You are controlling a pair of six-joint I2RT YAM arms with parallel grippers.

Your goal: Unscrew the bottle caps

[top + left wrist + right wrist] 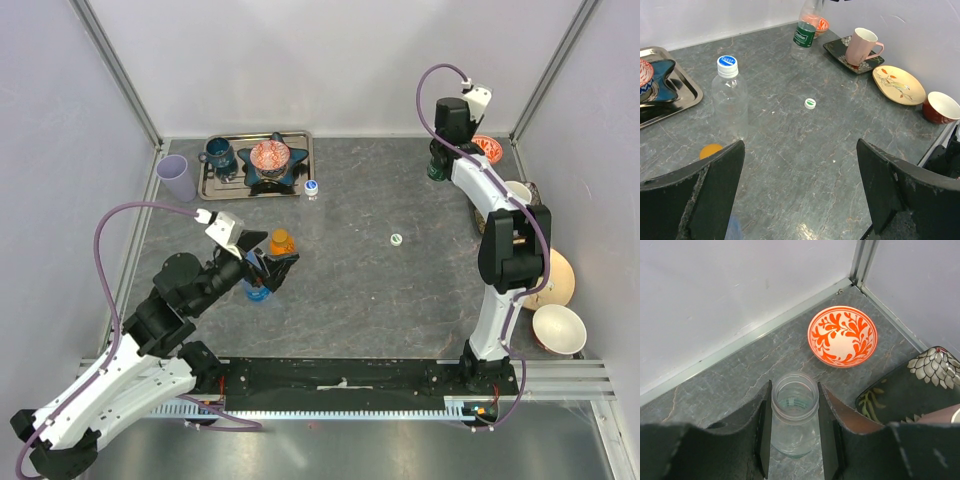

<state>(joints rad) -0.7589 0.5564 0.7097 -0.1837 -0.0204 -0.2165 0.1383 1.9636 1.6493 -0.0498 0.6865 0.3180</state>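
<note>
An open bottle (795, 400) is held by the right claw (796, 430). The wide-open, empty left claw (800, 145) should be lined up over the orange cap (281, 238).

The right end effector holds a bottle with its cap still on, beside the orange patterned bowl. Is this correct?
Not quite: the bottle in the right end effector has no cap; the right wrist view shows its open mouth. It is beside the orange patterned bowl.

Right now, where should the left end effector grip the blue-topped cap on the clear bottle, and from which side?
Probably the cap by its round side wall, from above: the bottle stands upright beside the tray, cap topmost, nothing crowding it.
</note>
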